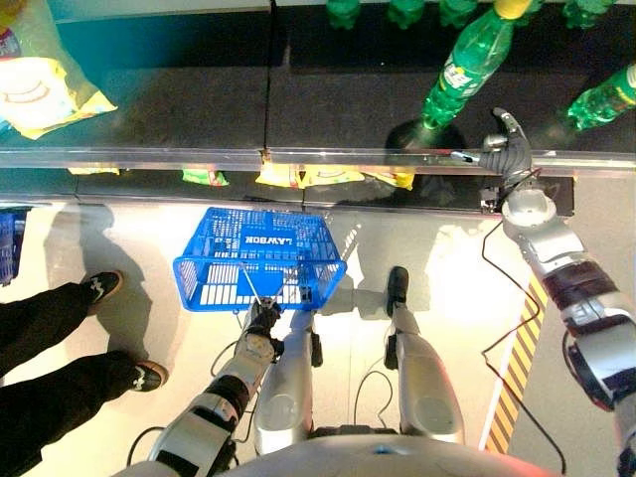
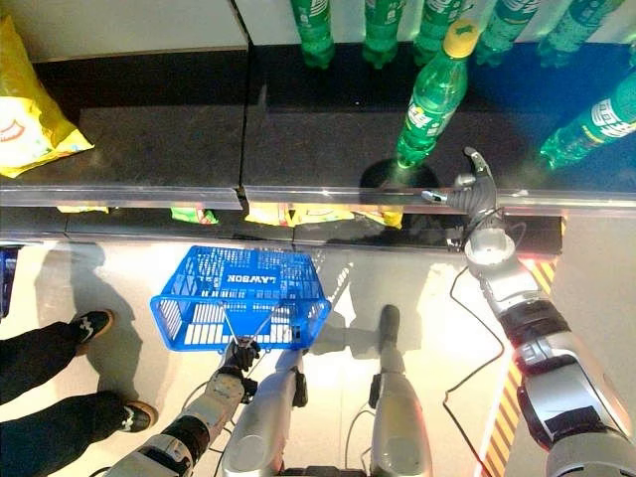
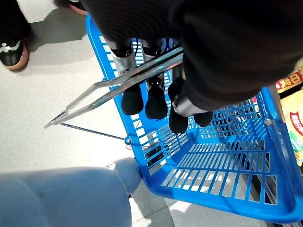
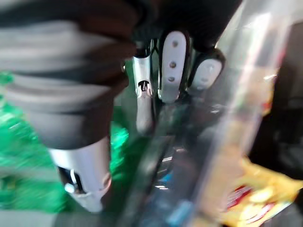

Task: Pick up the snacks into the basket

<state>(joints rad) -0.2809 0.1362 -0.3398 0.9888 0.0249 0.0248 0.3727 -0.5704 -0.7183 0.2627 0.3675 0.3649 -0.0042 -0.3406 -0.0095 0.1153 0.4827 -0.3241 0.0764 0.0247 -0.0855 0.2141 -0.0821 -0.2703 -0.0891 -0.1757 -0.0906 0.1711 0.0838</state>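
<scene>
A: Left hand (image 3: 156, 94) clenched round the handle of the basket (image 1: 260, 260), centre frame; right hand (image 1: 503, 149), fingers loose, was up by the bottles (image 1: 467, 62).
B: Snacks (image 1: 328, 177) sat lower, mid-frame. Risk: it could have grabbed a bottle instead.

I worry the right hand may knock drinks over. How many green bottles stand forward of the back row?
2. A yellow-capped bottle stands just left of the right hand; another green bottle is to its right. More may be hidden.
</scene>
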